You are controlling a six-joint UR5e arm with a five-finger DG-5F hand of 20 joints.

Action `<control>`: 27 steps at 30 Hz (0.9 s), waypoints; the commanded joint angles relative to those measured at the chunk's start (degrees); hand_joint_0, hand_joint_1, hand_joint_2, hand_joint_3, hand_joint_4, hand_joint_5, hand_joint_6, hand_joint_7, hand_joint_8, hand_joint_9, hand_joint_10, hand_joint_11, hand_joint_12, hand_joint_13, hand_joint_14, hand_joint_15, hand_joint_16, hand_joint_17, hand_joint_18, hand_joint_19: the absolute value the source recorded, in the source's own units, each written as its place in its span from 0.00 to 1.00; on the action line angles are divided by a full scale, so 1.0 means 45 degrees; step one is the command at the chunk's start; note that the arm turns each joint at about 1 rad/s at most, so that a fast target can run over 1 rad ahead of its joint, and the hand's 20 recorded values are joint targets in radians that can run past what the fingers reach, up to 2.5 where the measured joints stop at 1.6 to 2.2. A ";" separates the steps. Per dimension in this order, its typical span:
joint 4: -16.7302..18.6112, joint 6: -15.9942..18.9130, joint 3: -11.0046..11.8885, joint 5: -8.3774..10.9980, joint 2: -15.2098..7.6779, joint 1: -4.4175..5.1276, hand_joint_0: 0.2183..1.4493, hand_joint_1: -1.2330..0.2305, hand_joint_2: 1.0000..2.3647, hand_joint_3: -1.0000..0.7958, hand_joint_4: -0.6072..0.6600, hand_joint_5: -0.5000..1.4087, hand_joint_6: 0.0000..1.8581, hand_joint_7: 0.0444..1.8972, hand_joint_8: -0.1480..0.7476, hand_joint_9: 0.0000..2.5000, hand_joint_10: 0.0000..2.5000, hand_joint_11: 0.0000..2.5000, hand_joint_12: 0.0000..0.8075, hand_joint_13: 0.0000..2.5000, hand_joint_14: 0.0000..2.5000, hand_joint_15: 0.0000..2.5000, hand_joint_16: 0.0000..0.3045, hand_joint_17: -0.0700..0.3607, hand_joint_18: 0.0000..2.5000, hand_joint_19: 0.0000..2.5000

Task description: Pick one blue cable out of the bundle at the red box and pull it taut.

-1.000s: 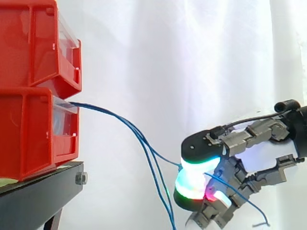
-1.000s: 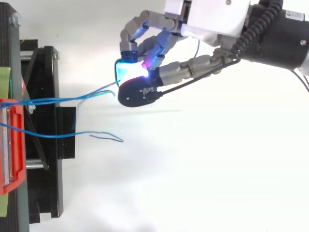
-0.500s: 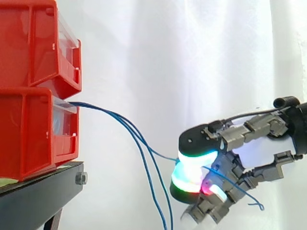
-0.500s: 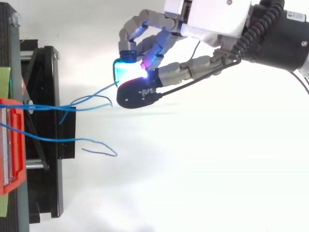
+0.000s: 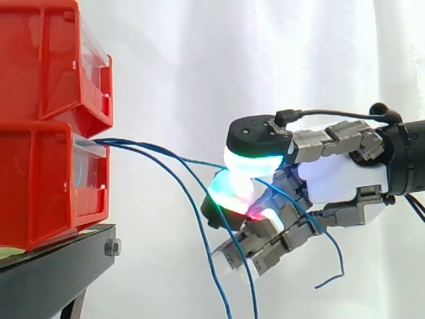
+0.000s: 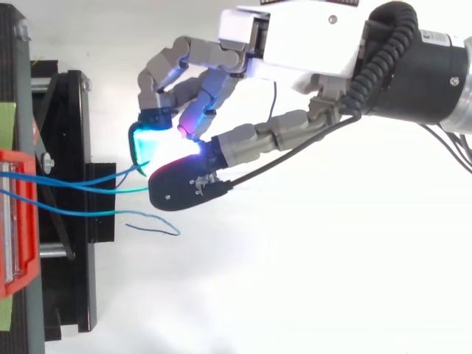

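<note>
The hand (image 6: 310, 44) is being recorded with a white palm housing. Ahead of it, grey jointed fingers (image 6: 258, 136) are being capped by black-backed pads (image 5: 249, 161) glowing white, cyan, green and red; behind it, a black cylindrical wrist (image 6: 424, 81) is being noted.

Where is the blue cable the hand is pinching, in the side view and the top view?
Side view: the blue cable runs left of centre, from the lower red bin rightward into the hand.
Top view: the cable lies at the left, mid-height, between bin and hand.
Shared landmark: the lower red bin.
</note>
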 commanded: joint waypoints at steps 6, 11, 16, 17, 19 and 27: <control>0.0351 -0.0001 -0.0001 -0.0074 0.0000 0.0022 0.34 0.27 0.01 0.55 0.51 0.20 0.50 0.57 0.65 0.41 0.00 0.42 0.61 0.24 0.00 0.09 0.20 0.49 0.21 0.09; 0.0410 -0.0020 -0.0001 -0.0074 0.0000 0.0041 0.33 0.27 0.01 0.56 0.51 0.20 0.50 0.57 0.65 0.41 0.00 0.42 0.61 0.24 0.00 0.09 0.20 0.49 0.21 0.09; 0.0410 -0.0059 -0.0021 -0.0074 0.0000 0.0041 0.34 0.27 0.01 0.56 0.51 0.20 0.50 0.58 0.65 0.42 0.00 0.42 0.61 0.24 0.00 0.10 0.20 0.49 0.21 0.09; 0.0410 -0.0059 -0.0021 -0.0074 0.0000 0.0041 0.34 0.27 0.01 0.56 0.51 0.20 0.50 0.57 0.65 0.42 0.00 0.42 0.61 0.24 0.00 0.09 0.20 0.49 0.21 0.09; 0.0410 0.0038 -0.0021 -0.0133 0.0000 0.0061 0.34 0.27 0.01 0.56 0.51 0.20 0.50 0.57 0.65 0.42 0.00 0.42 0.61 0.24 0.00 0.10 0.20 0.49 0.21 0.09; 0.0742 0.0312 -0.0021 -0.1187 0.0000 0.0022 0.34 0.27 0.01 0.56 0.51 0.20 0.50 0.57 0.65 0.42 0.00 0.42 0.61 0.24 0.00 0.10 0.21 0.49 0.21 0.10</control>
